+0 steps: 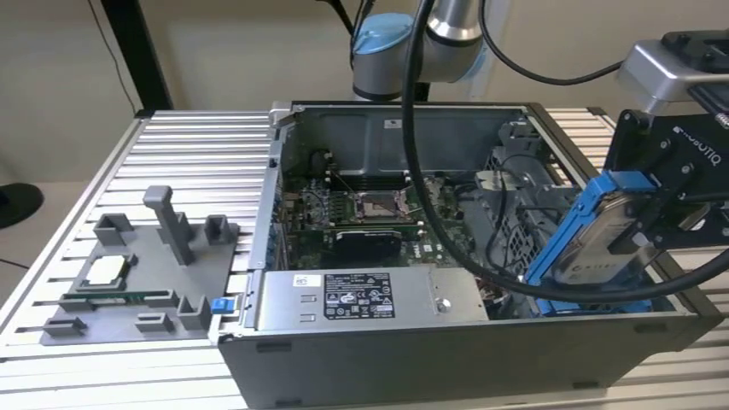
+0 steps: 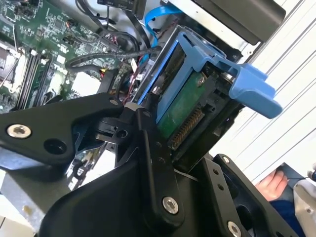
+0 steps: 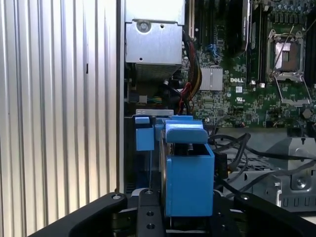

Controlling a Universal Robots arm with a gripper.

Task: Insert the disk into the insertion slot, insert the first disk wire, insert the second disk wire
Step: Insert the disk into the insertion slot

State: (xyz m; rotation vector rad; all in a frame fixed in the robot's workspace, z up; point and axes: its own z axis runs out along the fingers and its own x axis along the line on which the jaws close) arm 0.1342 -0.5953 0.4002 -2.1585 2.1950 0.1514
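Gripper (image 1: 650, 224) clamped on disk (image 1: 595, 243). Disk tilted, lower end inside case (image 1: 456, 359) corner at exterior view's right. Check tilt: blue frame may jam on slot edge. Loose black wires (image 3: 247, 148) just beside disk; you risk pinching them.

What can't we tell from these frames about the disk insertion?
- Disk lower end: exterior view, hidden behind case wall; seating depth unclear.
- Insertion slot: first wrist view, blocked by the disk's blue frame.
- Disk wires: cables tangled in second wrist view; which ones, cannot tell.
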